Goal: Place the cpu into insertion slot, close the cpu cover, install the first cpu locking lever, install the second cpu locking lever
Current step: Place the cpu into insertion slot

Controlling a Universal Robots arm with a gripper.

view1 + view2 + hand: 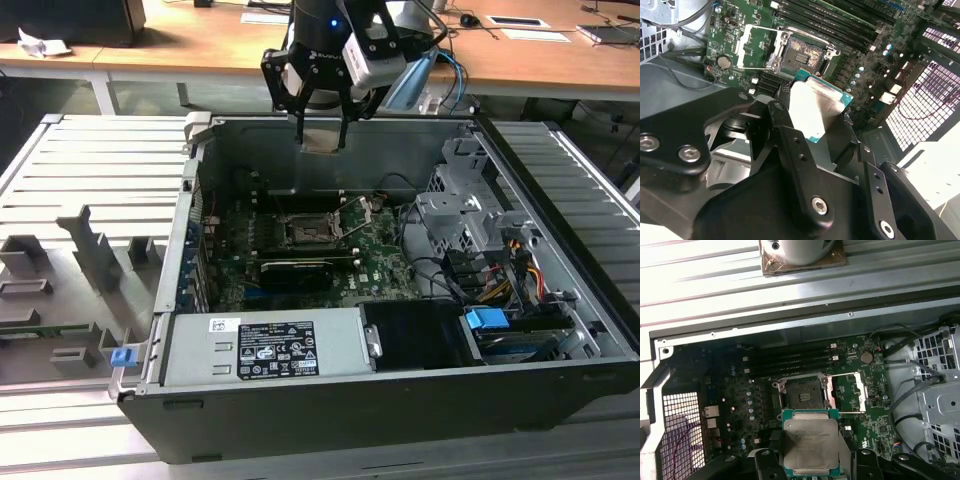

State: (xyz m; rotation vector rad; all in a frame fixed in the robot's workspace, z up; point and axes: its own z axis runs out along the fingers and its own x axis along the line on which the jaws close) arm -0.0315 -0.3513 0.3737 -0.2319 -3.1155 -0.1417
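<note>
The cpu [810,442] is gripped by the clenched tool [322,138], high over the case [400,150] near its back wall. The insertion slot [804,392] is left bare below and ahead, with the cpu cover [860,390] swung open beside it.

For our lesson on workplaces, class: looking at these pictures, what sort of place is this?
Probably a robotics lab or workshop: an opened computer case sits on a slatted metal bench, wooden desks stand behind, and a robot claw holds the cpu above the circuit board.
</note>
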